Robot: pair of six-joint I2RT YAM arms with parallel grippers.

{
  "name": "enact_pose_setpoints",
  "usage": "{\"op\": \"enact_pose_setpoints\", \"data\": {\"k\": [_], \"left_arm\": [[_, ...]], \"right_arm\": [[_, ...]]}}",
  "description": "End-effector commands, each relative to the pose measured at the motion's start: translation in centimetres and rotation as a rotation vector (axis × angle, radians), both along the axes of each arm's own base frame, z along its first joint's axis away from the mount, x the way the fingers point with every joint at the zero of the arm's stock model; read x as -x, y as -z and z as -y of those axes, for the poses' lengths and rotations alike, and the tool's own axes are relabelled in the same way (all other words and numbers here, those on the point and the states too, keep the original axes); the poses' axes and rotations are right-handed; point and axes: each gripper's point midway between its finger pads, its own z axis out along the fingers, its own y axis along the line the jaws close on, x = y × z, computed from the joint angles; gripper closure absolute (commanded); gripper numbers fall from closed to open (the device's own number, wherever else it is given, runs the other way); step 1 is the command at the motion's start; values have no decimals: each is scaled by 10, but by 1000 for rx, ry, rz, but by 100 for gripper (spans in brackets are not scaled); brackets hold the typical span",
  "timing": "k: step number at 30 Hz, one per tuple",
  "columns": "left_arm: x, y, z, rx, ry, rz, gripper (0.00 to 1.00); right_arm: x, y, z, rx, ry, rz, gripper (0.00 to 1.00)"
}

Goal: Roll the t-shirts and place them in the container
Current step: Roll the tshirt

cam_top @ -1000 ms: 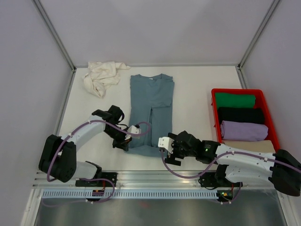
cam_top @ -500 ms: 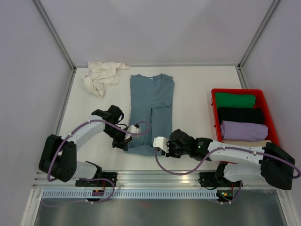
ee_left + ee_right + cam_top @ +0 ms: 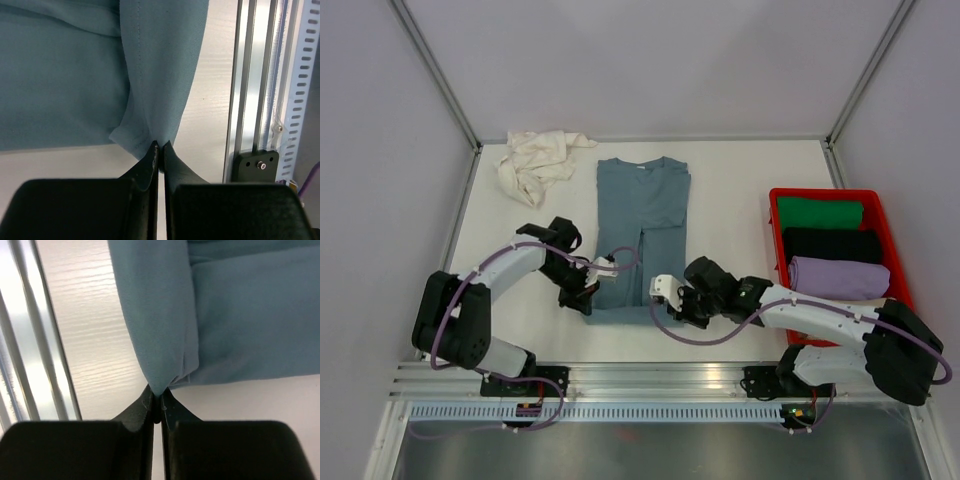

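Observation:
The slate-blue t-shirt (image 3: 642,205) lies folded lengthwise in the middle of the table, collar at the far end. My left gripper (image 3: 593,300) is shut on its near left hem corner; in the left wrist view the fabric (image 3: 75,75) bunches into the closed left gripper (image 3: 160,145). My right gripper (image 3: 658,300) is shut on the near right hem corner, and in the right wrist view the cloth (image 3: 240,315) funnels down into the closed right gripper (image 3: 156,393). A cream-white t-shirt (image 3: 535,162) lies crumpled at the far left.
A red bin (image 3: 825,192) at the right holds green, black, purple and beige rolled garments. An aluminium rail (image 3: 650,375) runs along the near table edge, also seen as the rail (image 3: 255,75) and the rail (image 3: 30,340). Walls close the far and side edges.
My right gripper moved left to the blue t-shirt's near right corner and shut on it. The near hem has pulled slightly away from the table's edge. The left gripper kept its grip.

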Motion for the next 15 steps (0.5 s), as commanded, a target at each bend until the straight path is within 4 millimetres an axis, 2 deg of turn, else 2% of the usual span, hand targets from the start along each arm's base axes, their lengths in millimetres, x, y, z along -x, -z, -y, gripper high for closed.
{"op": "enact_pose_setpoints", "data": {"k": [1, 5, 7, 11, 15], "left_arm": [[-9, -4, 5, 46, 12, -54, 98], [-17, -3, 11, 56, -12, -106, 98], [-20, -4, 12, 64, -20, -107, 98], [-33, 6, 4, 41, -72, -120, 97], [-57, 15, 3, -2, -145, -97, 90]], "right_arm": [[-16, -6, 2, -22, 46, -100, 92], [-22, 11, 0, 28, 82, -194, 98], [-26, 11, -2, 30, 104, -208, 99], [-40, 11, 4, 13, 173, -217, 98], [-47, 12, 6, 8, 215, -234, 93]]}}
